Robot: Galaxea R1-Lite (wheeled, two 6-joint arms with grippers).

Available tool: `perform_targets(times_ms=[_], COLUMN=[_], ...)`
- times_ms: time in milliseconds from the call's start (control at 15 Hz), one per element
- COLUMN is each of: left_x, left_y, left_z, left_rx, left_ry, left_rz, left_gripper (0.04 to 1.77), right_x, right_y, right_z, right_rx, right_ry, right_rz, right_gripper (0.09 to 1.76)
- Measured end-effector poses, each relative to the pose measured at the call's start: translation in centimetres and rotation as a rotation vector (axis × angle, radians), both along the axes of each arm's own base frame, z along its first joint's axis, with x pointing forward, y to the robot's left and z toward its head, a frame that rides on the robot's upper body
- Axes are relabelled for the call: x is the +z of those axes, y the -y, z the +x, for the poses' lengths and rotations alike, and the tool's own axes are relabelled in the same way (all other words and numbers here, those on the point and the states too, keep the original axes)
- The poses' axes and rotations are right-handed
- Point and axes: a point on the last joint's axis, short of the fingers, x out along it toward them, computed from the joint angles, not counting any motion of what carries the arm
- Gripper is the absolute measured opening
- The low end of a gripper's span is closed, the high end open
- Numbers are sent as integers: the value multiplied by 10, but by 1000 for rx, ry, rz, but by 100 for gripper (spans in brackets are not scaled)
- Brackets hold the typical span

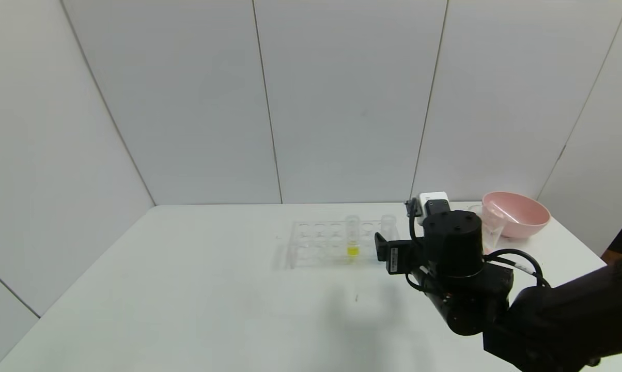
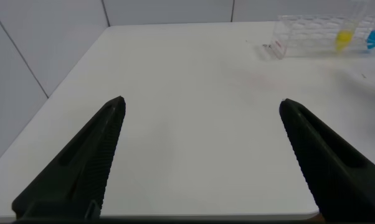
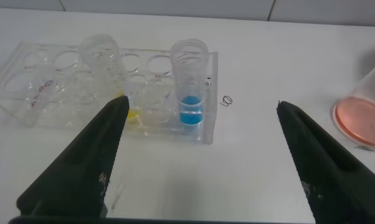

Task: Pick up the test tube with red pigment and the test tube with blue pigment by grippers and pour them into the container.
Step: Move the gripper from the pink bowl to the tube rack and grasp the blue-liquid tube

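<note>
Right, my right gripper (image 3: 197, 158) is hanging just in front of the clear tube rack (image 3: 32, 93), fingers spread wide with nothing between them, and the test tube with blue pigment (image 3: 189, 87) stands upright in the end slot of the rack, almost squarely between my jaws. That lineup looks deliberate: the blue tube is at the rack's near corner, so I can come straight at it without brushing its neighbour, the tube with yellow liquid (image 3: 103, 68) a couple of slots along.

Off to my right sits the container (image 3: 364, 112), a clear beaker on the white table (image 1: 187, 289), and there's already an orange-red pool in its bottom. I'd judge the red half of the job done. The test tube with red pigment itself I can't pick out anywhere.

From the head view, my right arm blocks most of the beaker, with the pink bowl (image 1: 517, 214) just behind it (not my target, that one).

My left gripper (image 2: 200, 162) is parked well away over bare table, also gaping and empty, the rack far off from it.

Next, I reckon: ease forward, close on the blue tube above its liquid, lift it straight up.
</note>
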Motion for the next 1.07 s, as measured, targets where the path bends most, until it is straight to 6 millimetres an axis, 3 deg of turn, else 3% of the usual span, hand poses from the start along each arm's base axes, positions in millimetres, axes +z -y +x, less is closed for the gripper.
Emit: perform_targets(times_ms=[600, 1067], left_x=[0, 0], left_y=[0, 0], left_z=[0, 0], left_rx=[0, 0], left_ry=[0, 0], left_rz=[0, 0], left_gripper=[176, 176], right_x=[-24, -29], right_y=[-17, -18], right_z=[44, 55], right_rx=[-36, -47], right_ry=[16, 17], right_rz=[5, -9], right_gripper=[170, 170])
